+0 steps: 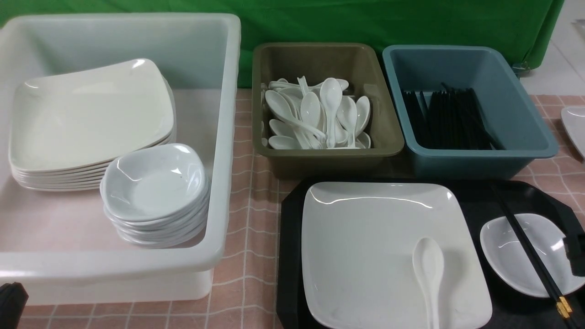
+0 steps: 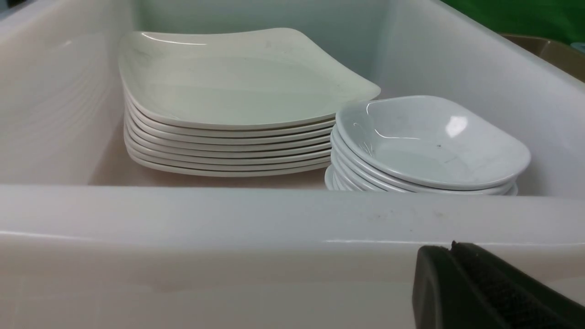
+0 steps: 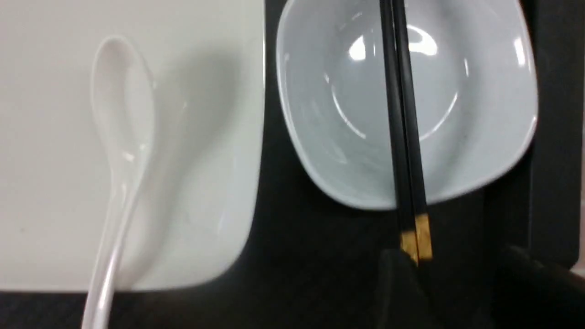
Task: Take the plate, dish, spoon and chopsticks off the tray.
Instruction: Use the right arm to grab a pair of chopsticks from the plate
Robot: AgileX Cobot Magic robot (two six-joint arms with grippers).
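At the right end of the tray (image 1: 475, 196), the chopsticks (image 1: 525, 246) lie across the dish (image 1: 507, 256). Their gold-banded ends reach just past its rim, close to the right gripper (image 3: 457, 260). Its jaws look parted and hold nothing, though blur hides the tips. The plate (image 1: 365, 246) fills the rest of the tray, with the spoon (image 1: 428, 269) resting on it. To lift cleanly, the gripper should probably straddle both sticks near the bands, close squarely so neither rolls free, and rise without dragging the dish. The left gripper (image 2: 450, 260), well off the tray's left side, is closed and empty.
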